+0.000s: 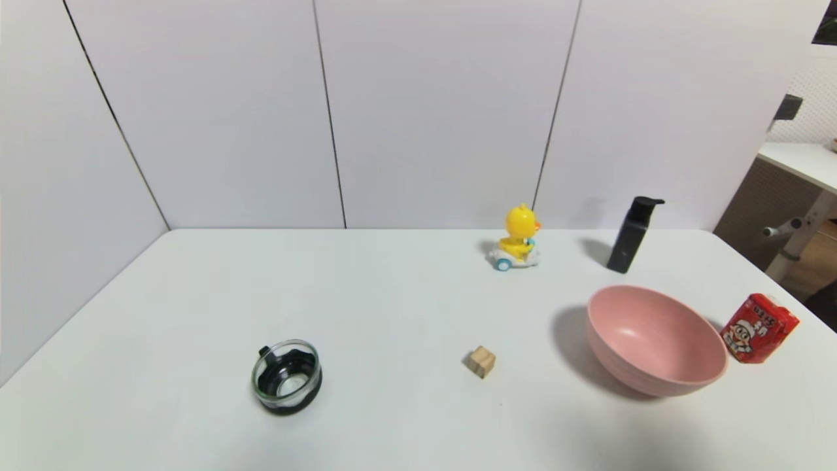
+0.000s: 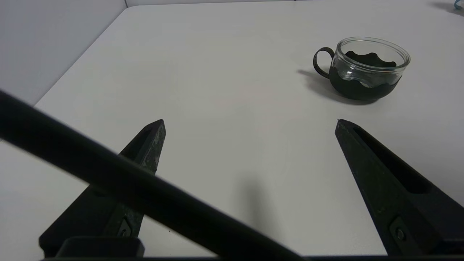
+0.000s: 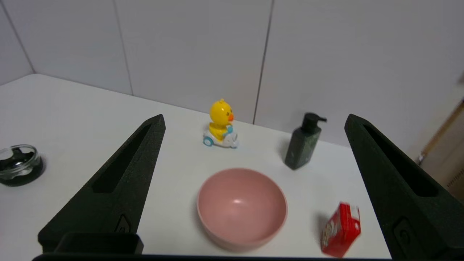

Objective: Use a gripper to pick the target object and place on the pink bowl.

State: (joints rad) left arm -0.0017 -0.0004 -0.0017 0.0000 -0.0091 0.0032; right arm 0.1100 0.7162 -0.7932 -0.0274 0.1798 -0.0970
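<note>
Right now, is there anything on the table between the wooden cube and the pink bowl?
No. In the head view, only bare table and the bowl's shadow lie between the wooden cube and the pink bowl.

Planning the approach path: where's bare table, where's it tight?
Open: the table left and behind the glass cup, plus the stretch between cup and wooden cube. Crowded: right side, where pink bowl, red carton, black bottle and duck toy cluster.

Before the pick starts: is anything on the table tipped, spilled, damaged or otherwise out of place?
Nothing stands out. The wooden cube sits flat, apart from the empty pink bowl. The red carton, duck toy, pump bottle and glass cup all stand upright, no spills. Both the right gripper and the left gripper are open and empty.
</note>
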